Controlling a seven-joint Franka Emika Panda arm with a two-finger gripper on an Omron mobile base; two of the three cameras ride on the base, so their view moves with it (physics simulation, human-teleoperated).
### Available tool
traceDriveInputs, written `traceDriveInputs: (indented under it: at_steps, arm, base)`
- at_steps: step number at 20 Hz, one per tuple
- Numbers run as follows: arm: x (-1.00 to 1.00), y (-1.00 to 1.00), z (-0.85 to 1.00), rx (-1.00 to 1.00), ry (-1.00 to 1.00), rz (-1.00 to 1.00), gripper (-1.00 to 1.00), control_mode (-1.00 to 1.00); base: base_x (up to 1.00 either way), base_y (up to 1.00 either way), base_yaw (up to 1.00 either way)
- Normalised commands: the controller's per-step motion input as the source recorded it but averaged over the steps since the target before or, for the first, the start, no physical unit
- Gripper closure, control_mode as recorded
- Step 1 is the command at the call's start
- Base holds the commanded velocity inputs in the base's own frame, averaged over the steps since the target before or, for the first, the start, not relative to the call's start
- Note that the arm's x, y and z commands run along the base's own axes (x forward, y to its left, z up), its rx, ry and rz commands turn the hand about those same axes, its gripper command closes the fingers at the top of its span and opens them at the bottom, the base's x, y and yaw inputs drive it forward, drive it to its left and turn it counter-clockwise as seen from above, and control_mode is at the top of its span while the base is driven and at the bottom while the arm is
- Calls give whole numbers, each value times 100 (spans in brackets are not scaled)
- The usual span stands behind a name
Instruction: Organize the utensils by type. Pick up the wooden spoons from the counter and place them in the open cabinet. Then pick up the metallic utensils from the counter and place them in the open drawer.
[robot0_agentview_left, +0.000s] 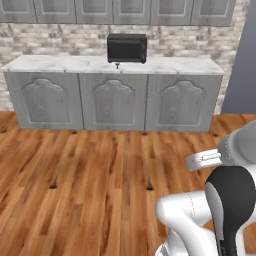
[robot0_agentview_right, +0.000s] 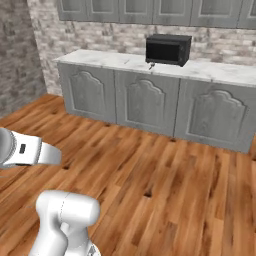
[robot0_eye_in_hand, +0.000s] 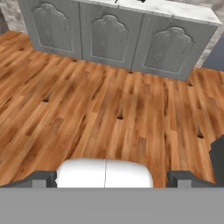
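In the left base view, the counter (robot0_agentview_left: 60, 64), white marble with grey veins over arched grey doors, stands far across the wooden floor (robot0_agentview_left: 85, 170); a black oven (robot0_agentview_left: 127, 48) sits on it, with a small dark utensil (robot0_agentview_left: 117, 65) (too tiny to identify) just in front.

The right base view shows the counter (robot0_agentview_right: 105, 59) from the other side.

In the hand view the gripper (robot0_eye_in_hand: 111, 177) has its fingers spread wide, empty, over the floor.

White marble counter (robot0_agentview_left: 60, 64) across room, small dark utensil (robot0_agentview_left: 117, 65) before black oven (robot0_agentview_left: 127, 48).
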Motion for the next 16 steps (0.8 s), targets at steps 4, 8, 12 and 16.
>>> traceDriveInputs:
  at_steps: [4, 8, 12, 16]
  arm:
    - [0, 0, 0, 0, 0, 0, -100, 100]
    - [0, 0, 0, 0, 0, 0, -100, 100]
    - [0, 0, 0, 0, 0, 0, -100, 100]
    - [0, 0, 0, 0, 0, 0, -100, 100]
  base:
    - [100, 13, -6]
    - [100, 22, -7]
    - [100, 27, -13]
    - [100, 30, -15]
